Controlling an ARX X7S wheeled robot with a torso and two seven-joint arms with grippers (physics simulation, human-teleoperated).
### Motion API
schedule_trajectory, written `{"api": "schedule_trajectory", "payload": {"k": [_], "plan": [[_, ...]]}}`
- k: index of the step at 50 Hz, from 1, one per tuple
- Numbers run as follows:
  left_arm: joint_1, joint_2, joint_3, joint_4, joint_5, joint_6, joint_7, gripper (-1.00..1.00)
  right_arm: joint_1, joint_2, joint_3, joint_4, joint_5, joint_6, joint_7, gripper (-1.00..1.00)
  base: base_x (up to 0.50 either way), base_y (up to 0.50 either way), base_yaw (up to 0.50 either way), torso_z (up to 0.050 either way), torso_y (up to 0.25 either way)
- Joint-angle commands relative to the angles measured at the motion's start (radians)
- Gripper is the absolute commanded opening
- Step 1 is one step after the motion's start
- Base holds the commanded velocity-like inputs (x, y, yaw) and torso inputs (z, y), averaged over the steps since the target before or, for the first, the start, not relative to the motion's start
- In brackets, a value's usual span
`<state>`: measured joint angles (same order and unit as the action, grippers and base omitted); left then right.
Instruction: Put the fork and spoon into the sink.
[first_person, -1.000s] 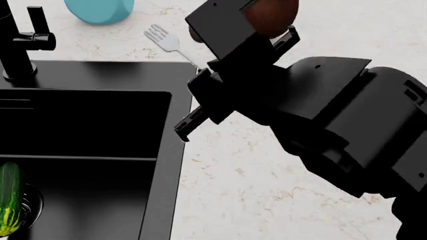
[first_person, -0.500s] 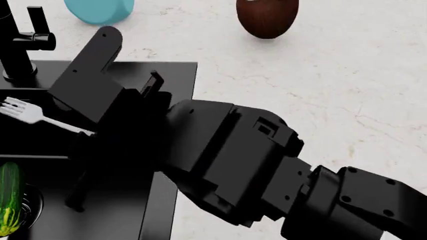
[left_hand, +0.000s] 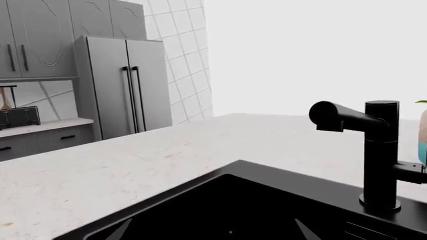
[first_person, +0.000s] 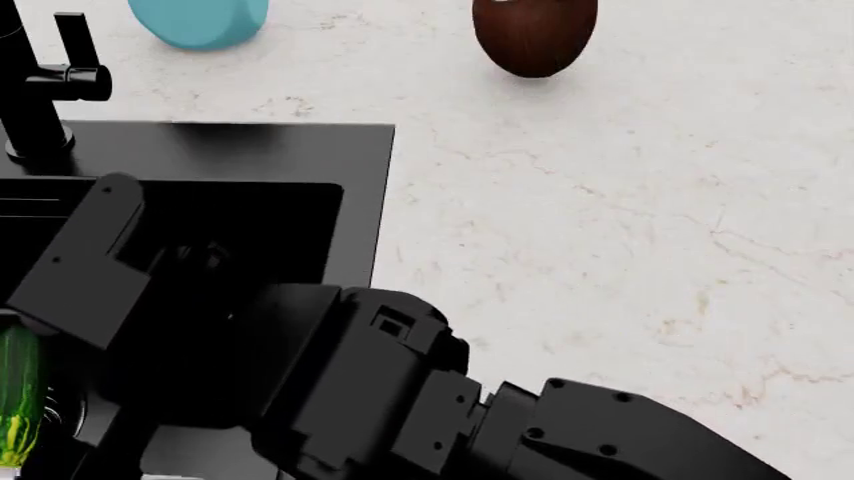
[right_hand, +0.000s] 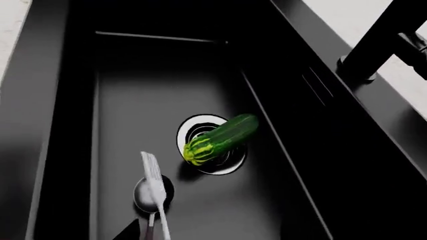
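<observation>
In the right wrist view the pale fork (right_hand: 151, 167) lies lengthwise in the black sink (right_hand: 200, 100), its tines toward the drain. It lies across the silver spoon (right_hand: 142, 196) on the basin floor. My right gripper (right_hand: 212, 225) hovers just above their handles, open; only one finger (right_hand: 127, 231) shows against the dark basin. In the head view my right arm (first_person: 347, 390) reaches down into the sink (first_person: 294, 150) and hides fork and spoon. My left gripper (left_hand: 212, 225) is open over the sink's far corner, holding nothing.
A green zucchini (right_hand: 220, 137) lies on the round drain (right_hand: 200, 125). The black faucet (first_person: 40, 90) stands on the sink's back rim. A blue bowl (first_person: 200, 20) and a brown rounded object (first_person: 534, 35) sit on the pale counter (first_person: 601, 220).
My right arm has swung left from the counter and dropped low into the sink. The fork, held over the basin half a second ago, now lies released beside the spoon.
</observation>
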<state>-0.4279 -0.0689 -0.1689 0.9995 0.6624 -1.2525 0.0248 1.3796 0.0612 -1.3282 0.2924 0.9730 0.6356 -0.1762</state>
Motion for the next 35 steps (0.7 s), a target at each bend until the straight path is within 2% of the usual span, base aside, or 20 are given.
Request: {"api": "schedule_trajectory", "payload": {"k": [1,14,18,30,35], "plan": [[0.003,0.0,-0.003,0.0,-0.002,0.0,-0.003,1.0,-0.001,-0.029,-0.006,0.035,-0.003,-0.001,-0.001,1.0,0.0,0.0,0.0,0.0,0.0],[0.006,0.004,-0.005,-0.006,-0.013,0.011,-0.011,1.0,0.028,0.018,0.027,-0.033,0.032,0.008,0.018,1.0,0.0,0.0,0.0,0.0,0.0],[0.006,0.003,-0.005,-0.004,-0.015,0.011,-0.01,1.0,0.052,0.072,0.075,-0.092,0.069,0.016,0.047,1.0,0.0,0.0,0.0,0.0,0.0],[-0.005,-0.003,0.014,-0.008,-0.011,0.002,-0.014,1.0,0.038,0.324,0.221,-0.35,0.173,0.008,0.211,1.0,0.0,0.0,0.0,0.0,0.0],[-0.006,-0.005,0.029,-0.003,-0.004,-0.006,-0.015,1.0,-0.009,0.48,0.304,-0.543,0.233,-0.026,0.332,1.0,0.0,0.0,0.0,0.0,0.0]]}}
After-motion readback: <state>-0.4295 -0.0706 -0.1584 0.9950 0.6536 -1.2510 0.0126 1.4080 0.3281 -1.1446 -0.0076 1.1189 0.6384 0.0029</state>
